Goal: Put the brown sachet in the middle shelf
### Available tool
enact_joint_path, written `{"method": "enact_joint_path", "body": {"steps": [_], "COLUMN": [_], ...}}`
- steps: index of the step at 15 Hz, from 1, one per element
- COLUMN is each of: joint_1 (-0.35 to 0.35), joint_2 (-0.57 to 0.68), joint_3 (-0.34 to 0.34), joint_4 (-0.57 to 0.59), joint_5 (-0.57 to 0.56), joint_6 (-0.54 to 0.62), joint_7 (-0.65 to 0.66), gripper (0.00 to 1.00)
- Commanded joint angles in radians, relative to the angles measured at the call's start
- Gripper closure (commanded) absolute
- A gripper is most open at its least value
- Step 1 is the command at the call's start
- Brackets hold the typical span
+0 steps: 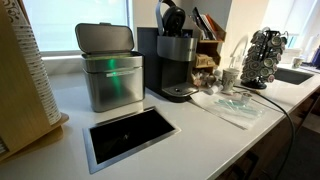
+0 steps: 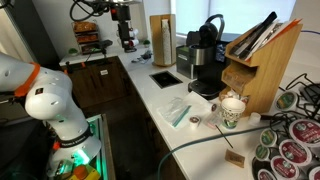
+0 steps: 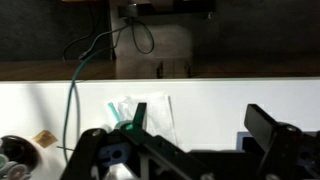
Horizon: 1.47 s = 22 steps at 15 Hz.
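The brown sachet [image 3: 43, 139] lies flat on the white counter at the left of the wrist view, beside the pod carousel; it also shows in an exterior view [image 2: 234, 158]. The brown wooden rack [image 2: 256, 66] stands behind the coffee machine. Its middle shelf [image 1: 208, 60] shows partly, with small items on it. My gripper [image 3: 200, 125] is open and empty, high above the counter and away from the sachet. In an exterior view it hangs near the far end of the counter [image 2: 125, 30].
A black coffee machine [image 2: 205, 62], a paper cup [image 2: 230, 110] and clear plastic packets [image 3: 140, 112] are on the counter near the rack. A dark wire pod carousel [image 1: 265, 55], a steel bin [image 1: 110, 70] and a counter opening [image 1: 130, 133] are also here. A green cable [image 3: 72, 100] crosses the counter.
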Motion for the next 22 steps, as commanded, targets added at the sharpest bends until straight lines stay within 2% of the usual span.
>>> {"method": "enact_joint_path", "body": {"steps": [1,2,3,6,8,10,14,16,18,19,20,22], "joint_1": [-0.089,-0.113,-0.088,-0.113,-0.136,-0.179,-0.219,-0.231,-0.239,-0.249,-0.253,-0.261], "joint_2": [-0.147,-0.158,-0.108,-0.15,-0.131,-0.114,-0.045,0.008,0.056,0.058,0.017,0.049], "joint_3": [-0.051,-0.049,-0.048,-0.053,-0.085,-0.135,-0.313,-0.4,-0.468,-0.473,-0.45,-0.467], "joint_4": [-0.008,0.007,0.008,0.018,0.027,0.042,0.077,0.11,0.144,0.154,0.106,0.13], "joint_5": [-0.041,-0.027,-0.028,-0.031,-0.074,-0.193,-0.323,-0.358,-0.333,-0.297,-0.328,-0.317], "joint_6": [-0.126,-0.153,-0.104,-0.133,-0.145,-0.198,-0.25,-0.231,-0.212,-0.235,-0.204,-0.204], "joint_7": [0.06,0.095,0.033,0.05,0.029,-0.015,-0.166,-0.232,-0.259,-0.24,-0.24,-0.242], "gripper": [0.0,0.0,0.0,0.0,0.0,0.0,0.0,0.0,0.0,0.0,0.0,0.0]}}
